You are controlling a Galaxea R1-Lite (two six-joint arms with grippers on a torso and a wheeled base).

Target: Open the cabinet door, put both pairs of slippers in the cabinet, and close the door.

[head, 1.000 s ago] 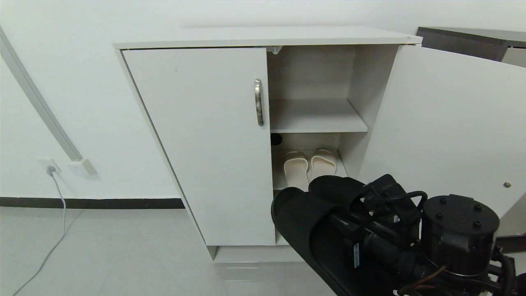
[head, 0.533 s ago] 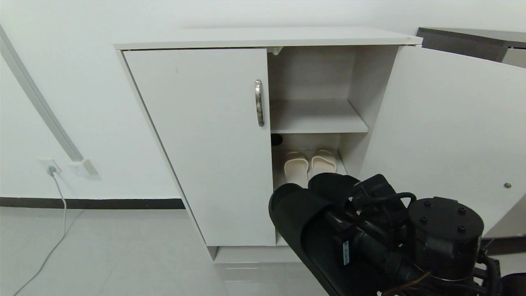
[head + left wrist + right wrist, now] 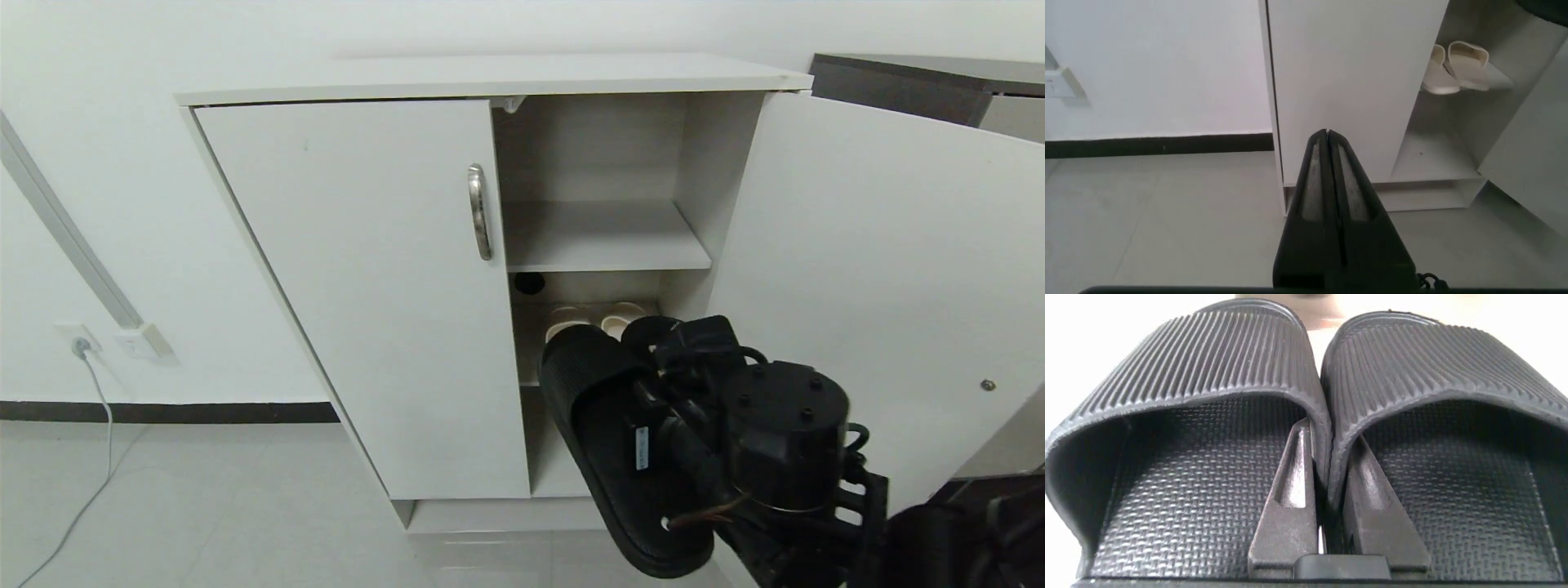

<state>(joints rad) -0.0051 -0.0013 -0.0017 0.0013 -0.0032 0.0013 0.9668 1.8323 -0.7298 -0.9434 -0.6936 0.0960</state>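
Note:
The white cabinet (image 3: 490, 77) has its left door (image 3: 359, 286) closed and its right door (image 3: 865, 269) swung wide open. A pair of white slippers (image 3: 571, 320) (image 3: 1462, 65) lies on the middle shelf, partly hidden in the head view. My right gripper (image 3: 653, 384) (image 3: 1327, 498) is shut on the pair of black slippers (image 3: 604, 408) (image 3: 1241, 400), pinching their two inner walls together. It holds them just in front of the open compartment, toes toward the shelves. My left gripper (image 3: 1327, 163) hangs low over the floor before the cabinet, shut with nothing in it.
The upper shelf (image 3: 604, 237) and the bottom compartment (image 3: 563, 465) are bare. A metal handle (image 3: 480, 212) sits on the closed door. A wall socket with a cable (image 3: 77, 343) is at the left. Dark furniture (image 3: 898, 82) stands behind the open door.
The head view has shifted and the cabinet looks nearer. My right arm has carried the black slippers up and forward toward the opening, covering most of the white slippers.

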